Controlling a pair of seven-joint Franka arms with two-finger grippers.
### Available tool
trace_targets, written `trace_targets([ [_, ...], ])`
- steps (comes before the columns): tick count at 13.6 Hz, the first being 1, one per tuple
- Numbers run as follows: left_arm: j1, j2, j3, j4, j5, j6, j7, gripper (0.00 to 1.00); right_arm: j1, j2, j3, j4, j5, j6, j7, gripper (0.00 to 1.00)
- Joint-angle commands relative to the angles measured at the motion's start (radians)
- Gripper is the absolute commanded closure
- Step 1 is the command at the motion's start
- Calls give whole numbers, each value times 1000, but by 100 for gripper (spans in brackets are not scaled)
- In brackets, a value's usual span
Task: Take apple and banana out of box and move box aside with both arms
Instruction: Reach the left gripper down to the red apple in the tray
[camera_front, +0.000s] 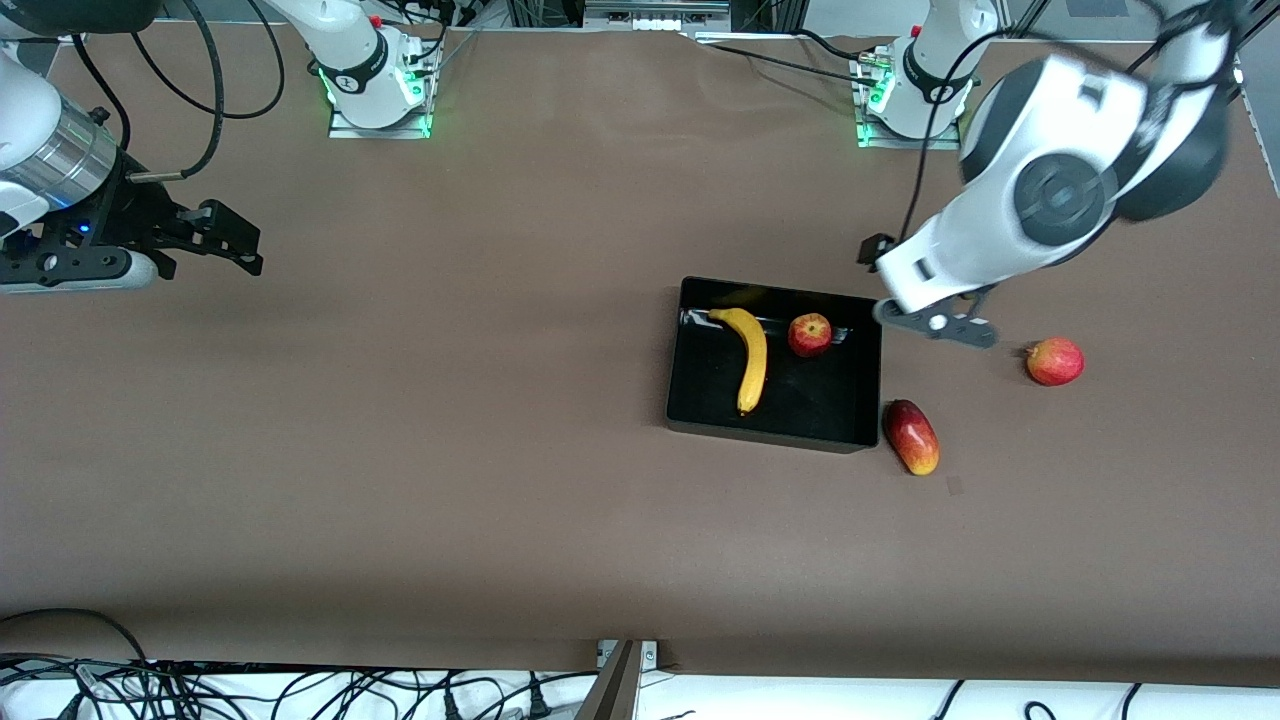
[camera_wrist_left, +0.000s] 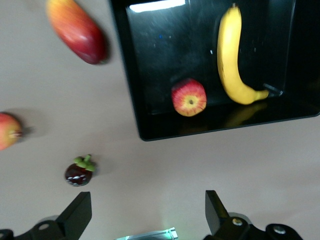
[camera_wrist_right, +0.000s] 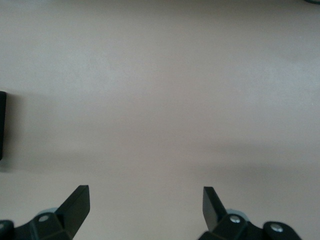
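The task is at its opening step: the apple (camera_front: 810, 334) and the banana (camera_front: 748, 358) both lie in the black box (camera_front: 860, 400), right of centre in the front view, the apple near its upper rim and the banana alongside it.

The left claw (camera_front: 935, 325) hangs over bare table (camera_front: 400, 450) just past the box's right-hand wall, its fingers (camera_wrist_left: 77, 212) spread wide and holding nothing; its wrist view looks down on both fruits. By my reading, the next move calls for carrying this claw over the apple and lowering it inside the low walls.

The right claw (camera_front: 215, 240) waits at the upper left of the frame, also open and empty.

The table is plain matt brown. Outside the box lie a mango (camera_front: 911, 437), a pink-red fruit (camera_front: 1054, 361) and, in the left wrist view, a small dark mangosteen (camera_wrist_left: 78, 171). Cables (camera_front: 300, 695) trail along the lower edge.
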Motion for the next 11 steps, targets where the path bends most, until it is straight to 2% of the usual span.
trace_targets([
  [1, -58, 64, 2, -31, -5, 108, -56, 0, 1, 7, 0, 17, -16, -1, -6, 0],
  [4, -58, 70, 2, -168, -5, 336, -79, 0, 1, 7, 0, 17, -16, 0, -6, 0],
  [8, -58, 87, 4, -305, 17, 606, -116, 0, 1, 7, 0, 17, -16, 0, -6, 0],
  [11, -59, 135, 4, -316, 113, 661, -242, 0, 1, 7, 0, 17, -16, -1, -6, 0],
])
